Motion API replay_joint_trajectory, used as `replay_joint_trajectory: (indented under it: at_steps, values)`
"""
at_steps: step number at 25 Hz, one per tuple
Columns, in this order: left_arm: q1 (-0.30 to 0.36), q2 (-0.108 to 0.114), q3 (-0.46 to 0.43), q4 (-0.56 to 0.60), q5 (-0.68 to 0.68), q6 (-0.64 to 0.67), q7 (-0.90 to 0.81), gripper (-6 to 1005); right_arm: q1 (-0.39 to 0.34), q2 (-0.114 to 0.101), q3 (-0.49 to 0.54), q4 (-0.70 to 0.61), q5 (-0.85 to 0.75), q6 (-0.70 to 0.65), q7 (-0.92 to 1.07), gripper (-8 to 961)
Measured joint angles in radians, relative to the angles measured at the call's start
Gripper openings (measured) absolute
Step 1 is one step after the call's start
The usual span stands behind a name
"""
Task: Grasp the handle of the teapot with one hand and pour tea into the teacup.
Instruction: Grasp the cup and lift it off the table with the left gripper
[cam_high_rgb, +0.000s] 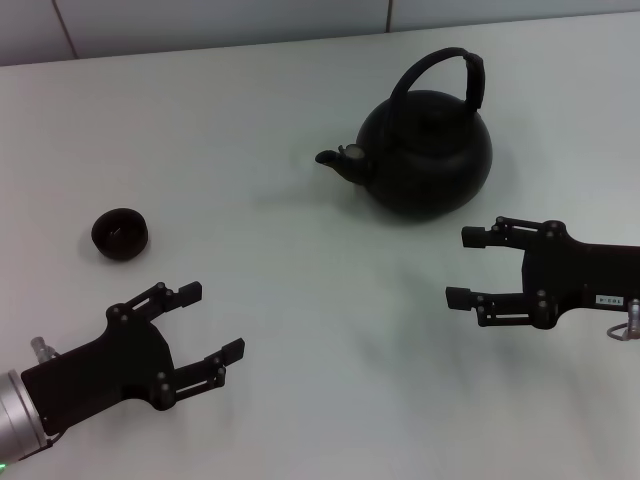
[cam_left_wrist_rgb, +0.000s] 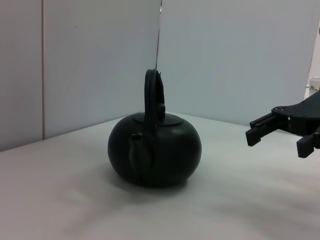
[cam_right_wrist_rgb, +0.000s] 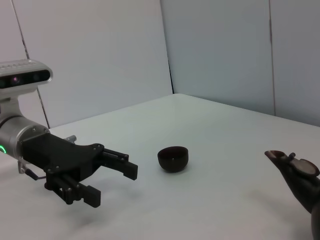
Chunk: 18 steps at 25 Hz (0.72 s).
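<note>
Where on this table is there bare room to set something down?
Bare white table lies between the small black teacup and the round matte-black teapot, and between the open left gripper and open right gripper. It is tightest between teapot and right gripper.

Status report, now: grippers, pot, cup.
Left gripper open, right gripper open, both empty. Matte-black round teapot upright, arched handle ungrasped. Small black teacup apart; nothing between.

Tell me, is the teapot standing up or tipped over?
Standing up. The teapot sits flat on the table, its handle arching over the top.
</note>
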Motion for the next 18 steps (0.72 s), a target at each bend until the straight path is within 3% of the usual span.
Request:
replay_joint_trajectory:
  at_steps: [18]
  values:
    - [0.0,-0.005,-0.018,0.015,0.051,-0.001,-0.017,848,0.0,0.0,0.0,0.004,0.0,0.0,0.0,825]
